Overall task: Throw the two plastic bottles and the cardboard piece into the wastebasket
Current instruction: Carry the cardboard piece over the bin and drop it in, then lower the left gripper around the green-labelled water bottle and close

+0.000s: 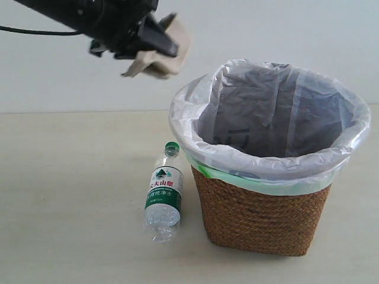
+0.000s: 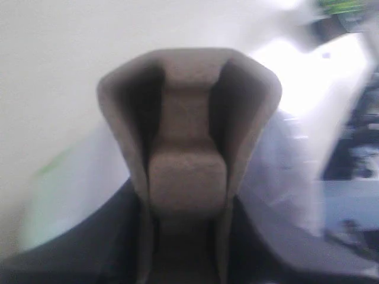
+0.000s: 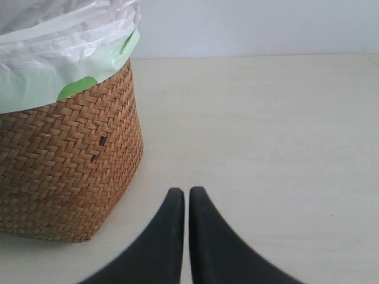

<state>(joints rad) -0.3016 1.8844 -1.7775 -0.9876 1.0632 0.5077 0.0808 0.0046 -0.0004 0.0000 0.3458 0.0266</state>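
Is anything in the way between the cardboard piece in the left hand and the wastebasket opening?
Nothing visible. The left hand holds the cardboard piece in open air, above and to the side of the wastebasket, whose mouth is open. The green-capped bottle lies on the table beside the basket, below that path.

Lab-like test bench: beige tabletop (image 1: 71, 177), plain white wall (image 1: 266, 29).

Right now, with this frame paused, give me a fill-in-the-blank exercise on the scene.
1. The left gripper holds the ____ in the air.
2. The bottle lying beside the basket has a ____ cap.
3. The right gripper is ____ and holds nothing.
Missing words: cardboard; green; shut.
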